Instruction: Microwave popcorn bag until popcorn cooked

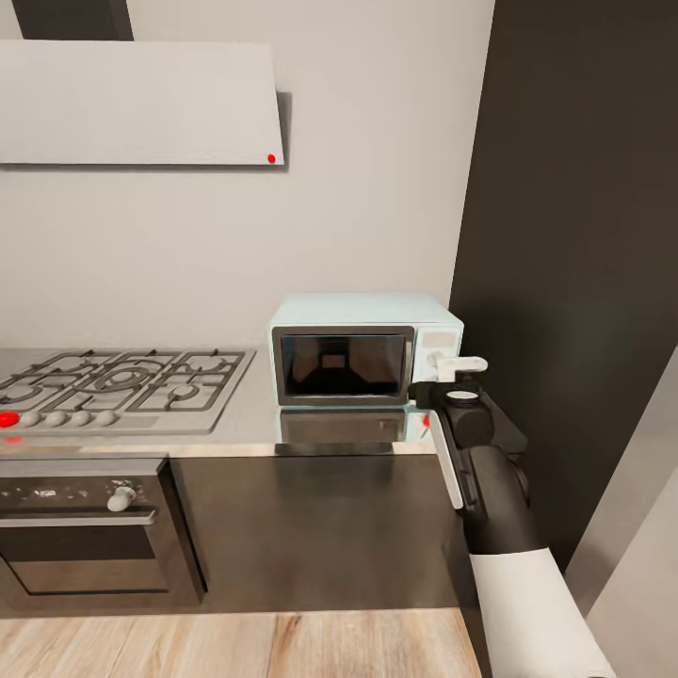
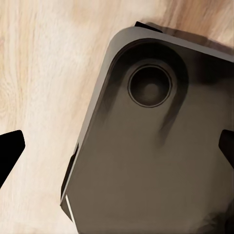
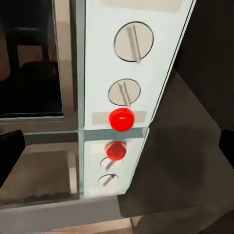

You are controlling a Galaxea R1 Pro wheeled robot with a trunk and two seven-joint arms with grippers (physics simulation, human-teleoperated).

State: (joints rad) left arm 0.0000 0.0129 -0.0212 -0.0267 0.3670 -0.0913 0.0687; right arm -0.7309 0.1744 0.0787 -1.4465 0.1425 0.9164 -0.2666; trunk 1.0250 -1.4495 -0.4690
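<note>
One right hand [image 1: 461, 377], fingers spread apart, hovers at the pale mint-blue microwave's [image 1: 363, 350] white button panel [image 3: 127, 73], seemingly to press its red button [image 3: 121, 119] above the glossy grey desk [image 1: 264, 426].

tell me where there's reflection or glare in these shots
Head view: the glossy countertop mirrors the microwave just below it, and the dark door glass shows a faint reflection. Right wrist view: the red button and the two dials are doubled upside down in the counter, slightly soft. Left wrist view: no glare, only soft dark shading on the robot's base over matte wood floor.
</note>
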